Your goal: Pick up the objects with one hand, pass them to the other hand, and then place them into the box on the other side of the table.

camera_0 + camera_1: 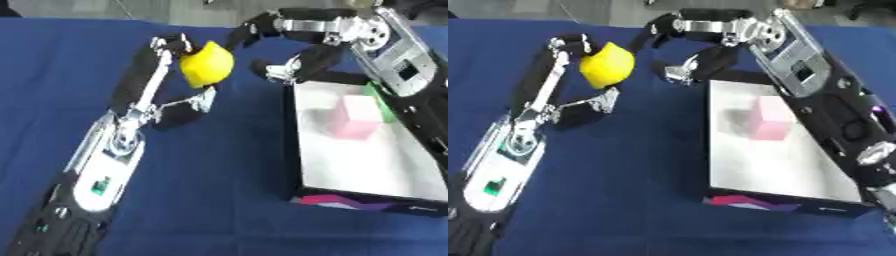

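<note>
**Two hands meeting over the yellow block**

Two hands are close together above the blue table [219, 165], in what looks like the handover; the left hand [166, 95] has its fingers and thumb curled round a yellow block [207, 64], held up off the cloth just left of the white box [350, 187]; the right hand [293, 55] reaches in from the upper right with its fingers bent and spread around nothing, its fingertips near the block, though whether they touch it cannot be told; a pink block [357, 117] already sits inside the box, toward its far end, with a sliver of green just beside it under the right arm.

The main risk, as I judge it, is timing; if the left hand lets go before the right has closed on the block, the block would fall to the table, outside the box; the block looks rounded, so a pinch off its middle could let it roll out of the fingers; the right forearm also hangs over the box's far right edge, and a low swing could knock the box or the pink block.
</note>
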